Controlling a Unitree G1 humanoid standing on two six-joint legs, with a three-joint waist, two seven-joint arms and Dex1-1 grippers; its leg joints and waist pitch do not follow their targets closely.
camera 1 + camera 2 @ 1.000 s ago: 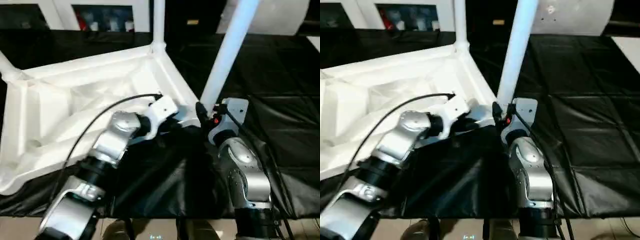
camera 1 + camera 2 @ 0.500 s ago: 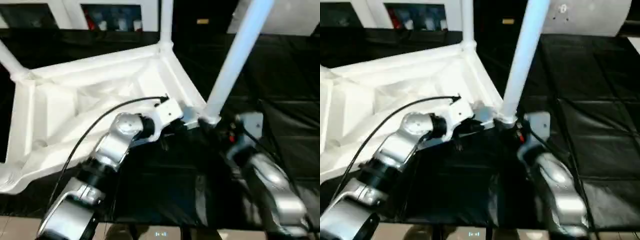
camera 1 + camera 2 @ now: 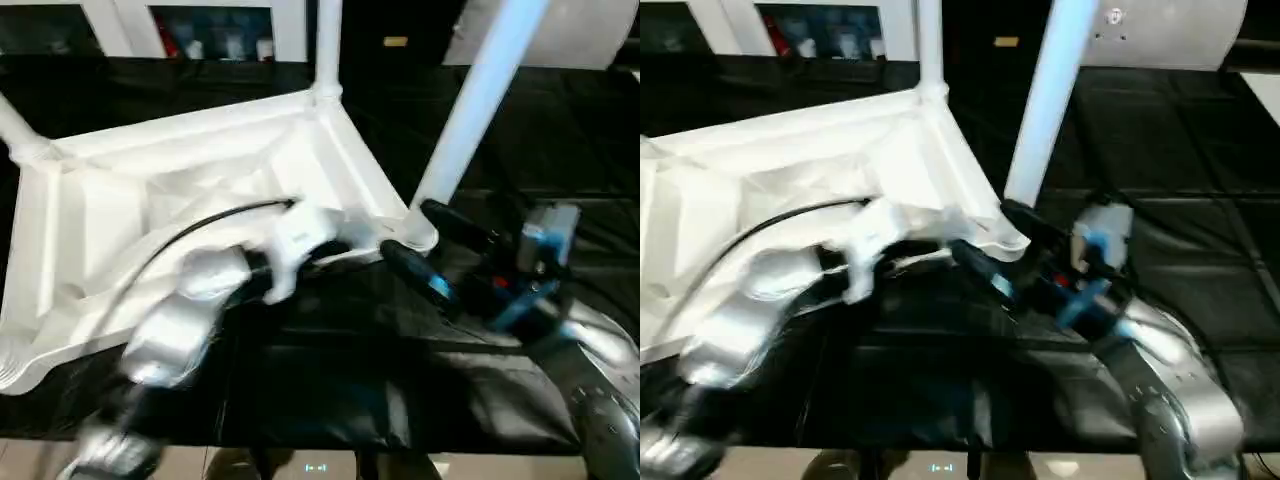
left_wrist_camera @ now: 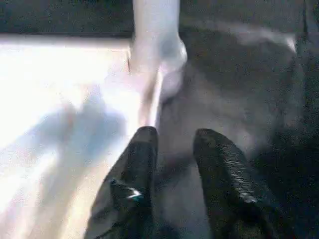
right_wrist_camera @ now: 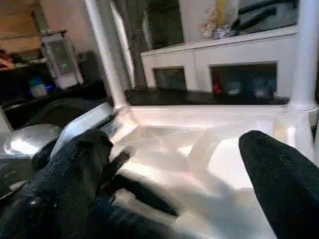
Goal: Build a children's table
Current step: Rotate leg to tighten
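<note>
While upside down on the black-covered desk (image 3: 560,130), lies ribbed side up: white tabletop (image 3: 150,210). Legs standing in the corner sockets: near right leg (image 3: 480,90) leaning up and away to the right, far leg (image 3: 327,45) upright at the back corner, another leg (image 3: 15,128) at the far left corner, cut off by the picture's edge. A fourth leg cannot be told.

At the tabletop's near edge, just left of the near right socket (image 3: 415,235): left tool (image 4: 172,144), fingers a narrow gap apart with nothing between them, one fingertip over the white rim, the other over the black cover. Blurred silver left forearm with a black cable arching over the ribbed underside.

Just right of the same socket, apart from the leg: right tool (image 3: 425,245), jaws spread wide and empty, both black fingers (image 3: 455,225) pointing toward the corner. Seen along these fingers from the right wrist: the white underside, the left arm's white wrist housing, and beyond them a white cabinet (image 5: 219,59) with dark compartments.

Behind the desk, more white cabinet frames with glass doors.
</note>
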